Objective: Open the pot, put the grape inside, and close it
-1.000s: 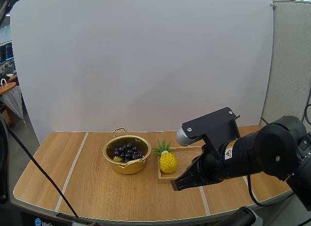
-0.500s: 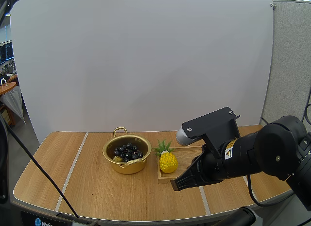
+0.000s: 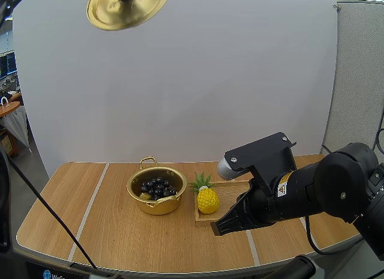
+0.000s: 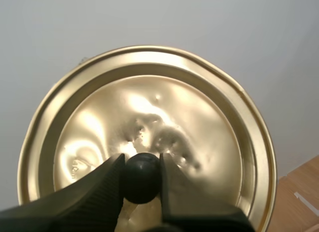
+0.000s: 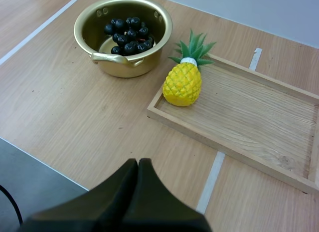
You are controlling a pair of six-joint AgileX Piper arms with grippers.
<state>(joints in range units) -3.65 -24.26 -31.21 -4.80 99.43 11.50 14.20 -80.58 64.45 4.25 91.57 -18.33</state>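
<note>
**A:** Where's everything?
**B:** The grapes [image 3: 157,187] sit in the pot [image 3: 157,206], 9 o'clock of the pineapple [image 3: 207,200]. My left fingers [image 4: 94,197] pinch the lid [image 3: 126,9] by its knob [image 4: 142,178], high at 11 o'clock. My right fingers [image 5: 119,192] are closed, empty.
**A:** Risk?
**B:** That small round knob: the lid may slip or land askew.

Wooden table [image 3: 108,231], gold pot [image 3: 159,206], wooden tray [image 3: 231,194] beside

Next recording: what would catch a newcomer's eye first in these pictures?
A shiny round gold lid hangs high above the wooden table, its black knob pinched by the left gripper. Below, the open gold pot already holds the bunch of dark grapes, next to a yellow toy pineapple in the corner of a wooden tray. The right gripper hovers shut just in front of the tray.
</note>
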